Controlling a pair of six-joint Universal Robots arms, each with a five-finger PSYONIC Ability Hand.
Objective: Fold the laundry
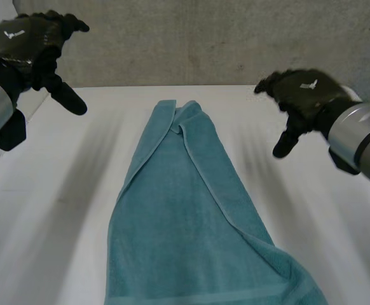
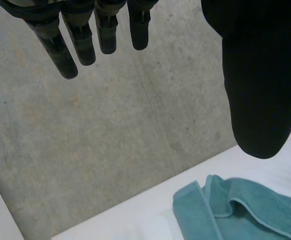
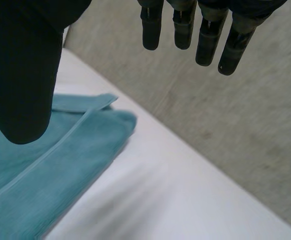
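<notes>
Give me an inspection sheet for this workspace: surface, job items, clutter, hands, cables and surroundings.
Surface: white table, flat, carrying one cloth.
Job's things: teal terry-cloth towel, lying lengthwise down the table's middle, both long edges folded inward.
Clutter: nothing seen.
Hands: left hand open, above the table on the towel's left side, holding nothing; right hand open, above the table on the towel's right side, holding nothing.
Cables: nothing seen.
Surroundings: grey concrete wall behind the table's far edge.
</notes>
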